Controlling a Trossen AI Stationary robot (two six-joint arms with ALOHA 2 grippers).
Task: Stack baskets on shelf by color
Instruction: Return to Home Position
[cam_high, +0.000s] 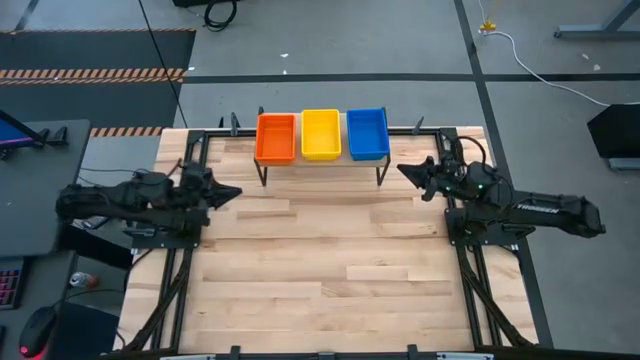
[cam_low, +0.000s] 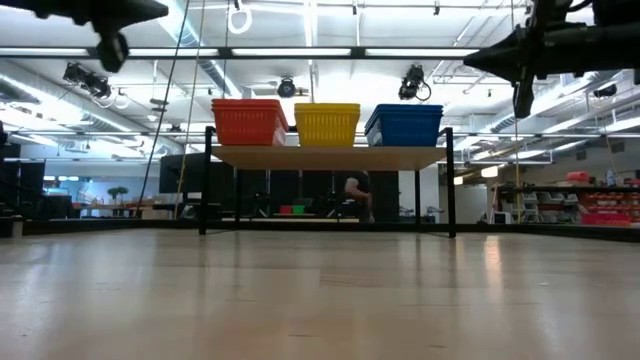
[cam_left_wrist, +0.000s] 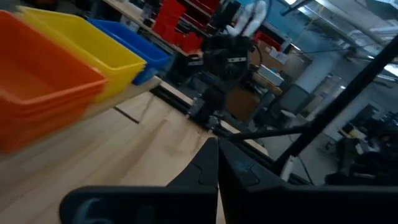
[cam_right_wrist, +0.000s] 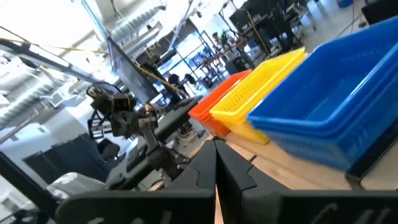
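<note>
Both arms sit tucked in at the table's sides. The left gripper (cam_high: 236, 192) has its fingers pressed together with nothing in them, and the right gripper (cam_high: 402, 169) is the same, closed and empty. Right past both sets of fingertips it's just bare wooden tabletop (cam_high: 320, 270).

Further out, the shelf (cam_low: 330, 157) sits ahead of and between the two grippers, with its long axis running from one arm across to the other. The baskets stand on it side by side: the orange stack (cam_high: 276, 137) is nearest the left fingers, the yellow stack (cam_high: 321, 134) is in the middle, and the blue stack (cam_high: 367, 133) is nearest the right fingers. The right fingers look closer to the shelf than the left.

We reckon the sorting's done, so homing only means folding away from the shelf. Way past it there's a workshop, with a person (cam_low: 357, 195) visible under the shelf board.
</note>
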